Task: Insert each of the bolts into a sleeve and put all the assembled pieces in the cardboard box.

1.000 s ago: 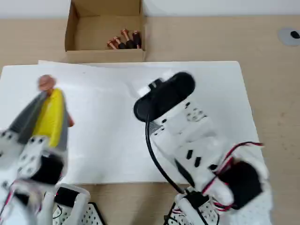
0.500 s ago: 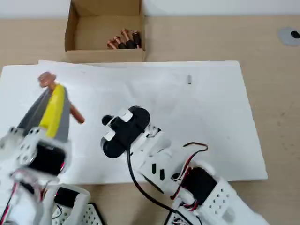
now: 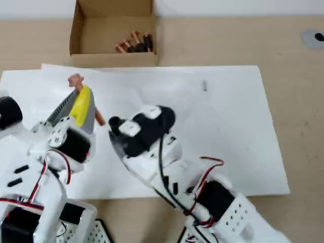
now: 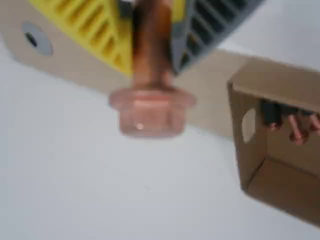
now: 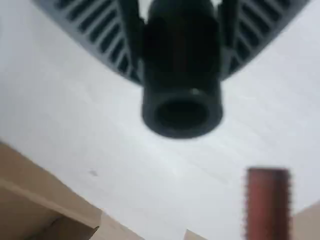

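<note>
My left tool (image 3: 77, 92) is clamped on a copper bolt (image 3: 76, 80) above the white sheet (image 3: 228, 111). Behind, the cardboard box (image 3: 76, 35) holds assembled pieces (image 3: 134, 43). Just right, my right tool (image 5: 181, 30) grips a black sleeve (image 5: 181, 100) near the bolt's threaded end.

1. This looks like a robotics lab bench: small robot arms (image 3: 172, 172) with bare servo housings and loose red and black wires (image 3: 210, 163) stand at the tabletop's (image 3: 298, 101) near edge.
2. A white sheet (image 3: 228, 116) covers the pale wood.
3. A desk-style cable grommet (image 3: 313, 38) sits near the far right corner.
</note>
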Controlling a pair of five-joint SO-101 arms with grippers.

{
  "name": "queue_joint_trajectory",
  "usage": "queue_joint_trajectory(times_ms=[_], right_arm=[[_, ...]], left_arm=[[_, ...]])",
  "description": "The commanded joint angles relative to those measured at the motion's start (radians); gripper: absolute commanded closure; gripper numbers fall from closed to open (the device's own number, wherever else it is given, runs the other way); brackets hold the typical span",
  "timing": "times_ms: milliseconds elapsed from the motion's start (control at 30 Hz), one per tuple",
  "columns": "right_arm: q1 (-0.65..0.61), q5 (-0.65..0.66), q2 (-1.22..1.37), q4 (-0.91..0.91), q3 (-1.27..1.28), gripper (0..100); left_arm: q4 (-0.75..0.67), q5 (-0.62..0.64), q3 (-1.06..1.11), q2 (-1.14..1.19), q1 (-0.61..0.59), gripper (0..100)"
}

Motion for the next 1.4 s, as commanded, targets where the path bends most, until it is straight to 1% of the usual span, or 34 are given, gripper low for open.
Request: queue_joint_trajectory(times_ms=[0,200,367,467,700,867,1000,1233,1367], right_arm=[[-0.013,-0.031,-0.005,0.003,-0.071,98.8],[-0.013,-0.037,-0.005,0.003,-0.076,98.8],[-0.013,-0.037,-0.005,0.003,-0.071,98.8],[-0.013,-0.035,-0.005,0.005,-0.07,98.8],[-0.013,-0.035,-0.005,0.005,-0.068,98.8],[-0.008,-0.037,-0.005,0.005,-0.068,98.8],[-0.007,-0.037,-0.005,0.005,-0.068,98.8],[-0.005,-0.037,-0.005,0.005,-0.07,98.8],[-0.005,-0.038,-0.005,0.005,-0.07,98.8]], left_arm=[[-0.097,0.002,0.021,0.002,0.009,99],[-0.169,0.002,0.083,0.002,0.018,99],[-0.17,0.0,0.146,-0.004,0.126,99],[-0.175,-0.026,0.172,-0.004,0.157,99],[-0.173,-0.126,0.178,-0.005,0.153,99],[-0.164,-0.133,0.178,-0.005,0.161,99],[-0.112,-0.133,0.175,-0.005,0.166,99],[0.026,-0.135,0.169,-0.047,0.244,99],[0.095,-0.204,0.169,-0.147,0.324,99]])
